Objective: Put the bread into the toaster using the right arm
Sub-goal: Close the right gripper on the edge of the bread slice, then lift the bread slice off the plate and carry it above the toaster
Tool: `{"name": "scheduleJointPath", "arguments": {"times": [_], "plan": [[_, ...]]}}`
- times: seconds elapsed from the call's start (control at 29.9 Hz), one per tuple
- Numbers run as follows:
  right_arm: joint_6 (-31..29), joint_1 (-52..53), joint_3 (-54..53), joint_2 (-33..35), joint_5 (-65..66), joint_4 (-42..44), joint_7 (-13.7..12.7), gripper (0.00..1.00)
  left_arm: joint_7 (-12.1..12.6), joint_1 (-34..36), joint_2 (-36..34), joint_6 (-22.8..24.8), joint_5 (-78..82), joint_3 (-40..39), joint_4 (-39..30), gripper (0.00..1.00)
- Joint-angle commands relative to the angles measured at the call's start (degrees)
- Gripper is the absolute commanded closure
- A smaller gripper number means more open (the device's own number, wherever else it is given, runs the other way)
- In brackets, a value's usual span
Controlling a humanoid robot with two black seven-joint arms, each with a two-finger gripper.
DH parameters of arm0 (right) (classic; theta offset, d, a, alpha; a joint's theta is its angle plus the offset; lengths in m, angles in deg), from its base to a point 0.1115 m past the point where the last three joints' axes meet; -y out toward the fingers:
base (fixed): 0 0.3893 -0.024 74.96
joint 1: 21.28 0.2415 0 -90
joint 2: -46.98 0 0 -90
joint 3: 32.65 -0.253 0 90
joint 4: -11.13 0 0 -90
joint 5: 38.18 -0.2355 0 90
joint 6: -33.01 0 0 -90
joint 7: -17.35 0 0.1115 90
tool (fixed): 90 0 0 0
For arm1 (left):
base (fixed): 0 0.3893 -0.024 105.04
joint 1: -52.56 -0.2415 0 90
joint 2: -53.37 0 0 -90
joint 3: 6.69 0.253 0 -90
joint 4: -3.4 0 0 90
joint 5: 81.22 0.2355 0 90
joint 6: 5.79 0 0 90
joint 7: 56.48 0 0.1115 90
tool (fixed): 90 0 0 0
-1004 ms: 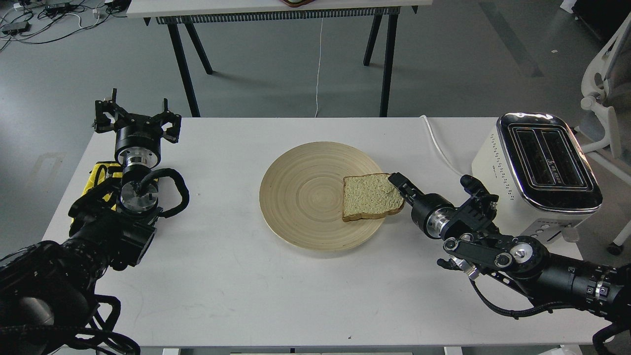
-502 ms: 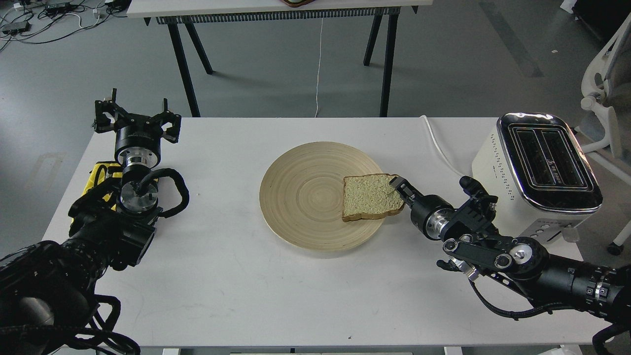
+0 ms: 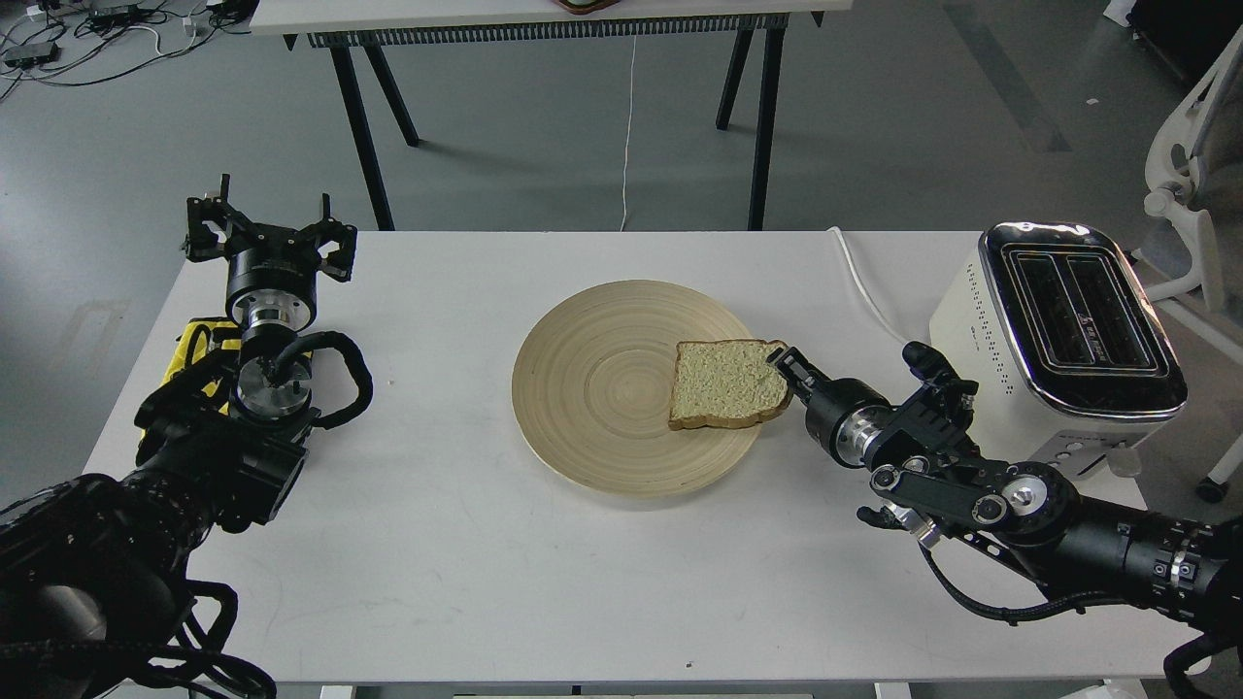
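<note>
The bread (image 3: 723, 382), a pale tan slice with a brown crust, lies over the right part of the round wooden plate (image 3: 592, 388), its right edge raised a little. My right gripper (image 3: 785, 367) comes in low from the right and is shut on the slice's right crust edge. The cream-white toaster (image 3: 1063, 340) with its chrome top and two empty slots stands at the table's right edge, behind the right arm. My left gripper (image 3: 269, 231) is open and empty at the far left of the table.
The toaster's white cord (image 3: 864, 291) runs across the table from the back edge to the toaster. A yellow item (image 3: 199, 349) lies under my left arm. A white chair (image 3: 1190, 165) stands past the table's right edge. A second table stands behind.
The right gripper has closed on the bread's right edge and nudged the slice slightly left and up on the plate. The left arm has not moved.
</note>
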Motion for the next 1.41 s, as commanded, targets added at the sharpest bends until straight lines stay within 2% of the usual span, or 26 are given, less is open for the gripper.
{"name": "scheduleJointPath", "arguments": {"times": [0.0, 0.37, 0.5, 0.8, 1.17, 1.37], "plan": [[0.09, 0.35, -0.37, -0.65, -0.01, -0.15, 0.21, 0.87, 0.01, 0.0, 0.0, 0.0, 0.0, 0.0, 0.0, 0.0], [0.36, 2.01, -4.59, 0.23, -0.01, -4.63, 0.22, 0.88, 0.01, 0.0, 0.0, 0.0, 0.0, 0.0, 0.0, 0.0], [0.44, 4.21, -6.43, 3.56, -0.01, -7.35, -0.05, 0.89, 0.01, 0.0, 0.0, 0.0, 0.0, 0.0, 0.0, 0.0], [0.27, 9.93, -12.23, 19.28, -0.01, -18.69, -2.07, 0.9, 0.01, 0.0, 0.0, 0.0, 0.0, 0.0, 0.0, 0.0], [-0.26, 10.11, -14.61, 40.9, 0.07, -30.03, -2.07, 0.92, 0.01, 0.0, 0.0, 0.0, 0.0, 0.0, 0.0, 0.0], [-1.22, 9.67, -13.91, 50.31, 1.99, -32.76, -2.07, 0.93, 0.01, 0.0, 0.0, 0.0, 0.0, 0.0, 0.0, 0.0]]}}
